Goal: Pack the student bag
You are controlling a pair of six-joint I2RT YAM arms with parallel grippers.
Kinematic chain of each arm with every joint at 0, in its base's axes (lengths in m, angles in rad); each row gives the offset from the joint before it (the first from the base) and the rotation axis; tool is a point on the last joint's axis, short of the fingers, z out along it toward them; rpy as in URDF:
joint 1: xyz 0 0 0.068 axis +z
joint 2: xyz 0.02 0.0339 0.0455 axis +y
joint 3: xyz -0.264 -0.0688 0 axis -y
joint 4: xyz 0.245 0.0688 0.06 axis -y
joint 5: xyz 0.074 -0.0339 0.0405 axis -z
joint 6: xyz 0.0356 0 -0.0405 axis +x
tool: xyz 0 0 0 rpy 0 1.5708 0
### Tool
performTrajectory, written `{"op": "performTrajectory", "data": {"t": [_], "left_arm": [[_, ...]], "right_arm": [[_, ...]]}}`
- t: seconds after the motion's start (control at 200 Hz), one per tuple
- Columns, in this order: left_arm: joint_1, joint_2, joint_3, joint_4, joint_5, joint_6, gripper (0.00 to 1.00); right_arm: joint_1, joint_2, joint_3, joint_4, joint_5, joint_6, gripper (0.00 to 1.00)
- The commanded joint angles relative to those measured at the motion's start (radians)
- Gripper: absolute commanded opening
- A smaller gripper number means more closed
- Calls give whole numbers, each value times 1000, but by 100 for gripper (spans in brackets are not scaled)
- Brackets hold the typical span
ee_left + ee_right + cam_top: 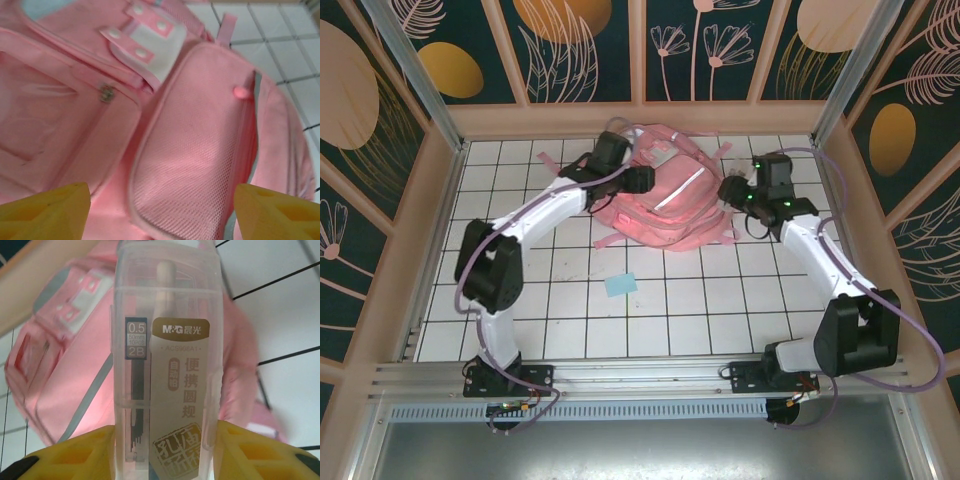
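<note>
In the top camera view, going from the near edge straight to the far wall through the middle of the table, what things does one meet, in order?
Metal rail → small blue card → pink backpack → wooden back wall.

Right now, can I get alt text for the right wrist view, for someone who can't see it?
A clear plastic case, labelled M&G and 0.5 2B, runs up the middle of the frame, clamped in the right gripper between its yellow fingers. Behind it the pink student bag lies on a white gridded table.
</note>
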Motion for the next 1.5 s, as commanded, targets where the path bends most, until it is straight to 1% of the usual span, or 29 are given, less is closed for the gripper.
{"op": "performTrajectory", "data": {"t": [0.0,0.145,0.29,0.45,0.55,0.635,0.65,0.69,0.715,0.761,0.806,0.951,0.991,1.016,1.351,1.491], "left_arm": [[-73,79,118,-177,-72,106,75],[-147,168,239,-241,-105,187,75],[-204,248,350,-312,-127,249,75],[-213,313,430,-361,-121,259,75],[-212,320,432,-360,-125,265,75],[-212,322,427,-358,-151,271,74],[-212,324,427,-359,-159,271,72],[-213,328,428,-358,-175,273,65],[-212,328,428,-356,-180,273,58],[-212,327,428,-353,-184,271,43],[-213,324,429,-348,-177,269,33],[-212,288,425,-332,-143,250,14],[-213,273,418,-324,-139,248,7],[-213,264,414,-319,-137,247,0],[-210,171,381,-252,-138,210,0],[-185,138,366,-220,-147,139,0]], "right_arm": [[-82,2,-32,74,-101,-4,46],[-174,-17,-83,122,-178,24,45],[-206,-38,-115,132,-210,25,45],[-209,-50,-127,129,-212,20,45],[-212,-54,-130,126,-209,18,45],[-213,-55,-128,127,-208,20,45],[-214,-56,-128,128,-209,20,45],[-214,-57,-127,130,-211,23,45],[-212,-58,-125,131,-212,23,44],[-213,-60,-123,131,-214,25,44],[-214,-62,-123,131,-214,25,44],[-212,-68,-127,127,-210,23,43],[-214,-69,-128,128,-212,25,43],[-214,-68,-129,129,-212,25,43],[-211,-64,-135,150,-238,44,41],[-208,-53,-147,179,-266,64,41]]}}
